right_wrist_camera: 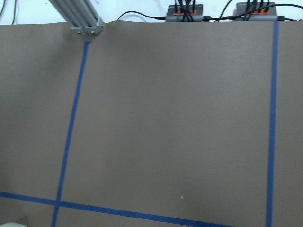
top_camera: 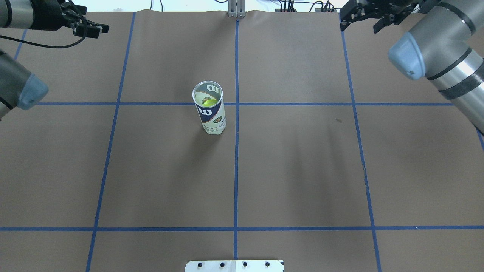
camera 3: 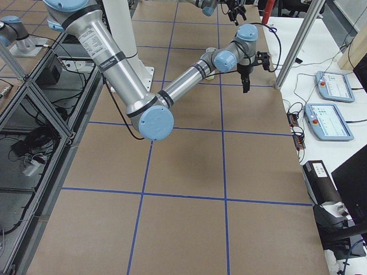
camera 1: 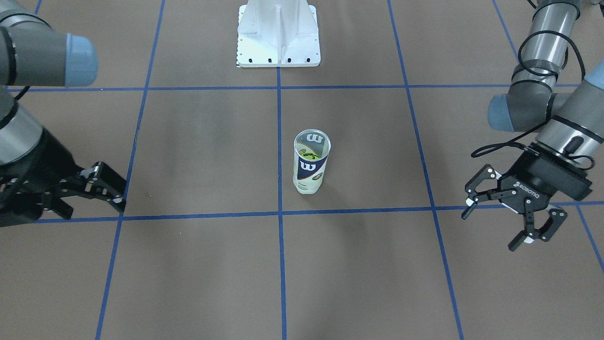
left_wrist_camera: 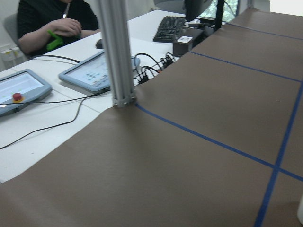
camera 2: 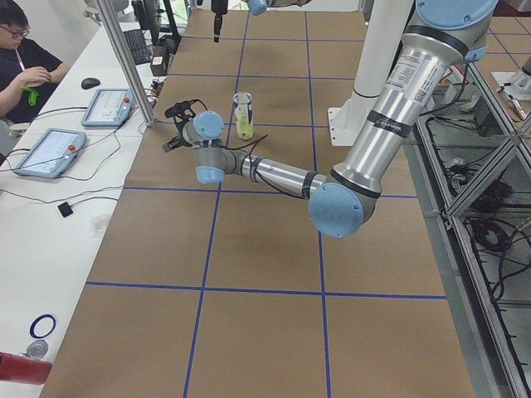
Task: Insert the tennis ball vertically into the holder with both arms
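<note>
brown counter carries the holder upright near its middle with a ball already inside, so insertion looks done, while the left gripper at its ten o'clock and the right gripper at two, seen from overhead, both hang spread and empty, needing only to keep clear.

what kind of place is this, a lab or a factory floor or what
Probably a robotics lab test cell. A left arm and a right arm reach over a table gridded with blue tape. Beside it a person sits at a desk with control tablets.
</note>
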`<action>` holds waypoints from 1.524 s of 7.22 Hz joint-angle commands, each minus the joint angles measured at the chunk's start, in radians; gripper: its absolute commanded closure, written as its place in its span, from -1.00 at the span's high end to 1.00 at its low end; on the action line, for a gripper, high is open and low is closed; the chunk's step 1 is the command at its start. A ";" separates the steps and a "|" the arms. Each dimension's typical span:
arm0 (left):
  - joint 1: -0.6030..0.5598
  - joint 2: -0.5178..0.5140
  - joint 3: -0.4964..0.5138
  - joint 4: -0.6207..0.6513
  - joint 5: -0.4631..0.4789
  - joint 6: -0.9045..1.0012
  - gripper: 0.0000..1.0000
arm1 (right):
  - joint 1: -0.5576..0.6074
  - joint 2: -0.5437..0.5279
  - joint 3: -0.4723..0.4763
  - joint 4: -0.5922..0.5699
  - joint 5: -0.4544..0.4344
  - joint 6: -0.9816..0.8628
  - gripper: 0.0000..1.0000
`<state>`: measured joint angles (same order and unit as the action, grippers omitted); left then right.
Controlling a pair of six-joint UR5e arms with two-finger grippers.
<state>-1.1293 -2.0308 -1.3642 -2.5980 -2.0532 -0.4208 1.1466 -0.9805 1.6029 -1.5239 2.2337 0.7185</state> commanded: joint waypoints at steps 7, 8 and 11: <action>-0.188 -0.005 -0.001 0.879 -0.077 0.270 0.99 | 0.271 -0.168 -0.156 -0.280 0.118 -0.589 0.98; -0.231 0.015 -0.001 0.894 -0.144 0.272 0.99 | 0.274 -0.203 -0.156 -0.263 0.113 -0.625 0.98; -0.325 0.119 -0.004 0.949 -0.222 0.275 0.99 | 0.294 -0.390 -0.172 0.113 0.040 -0.608 0.99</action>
<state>-1.4101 -1.9456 -1.3667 -1.6836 -2.2527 -0.1489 1.4260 -1.2645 1.4332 -1.5833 2.2925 0.1016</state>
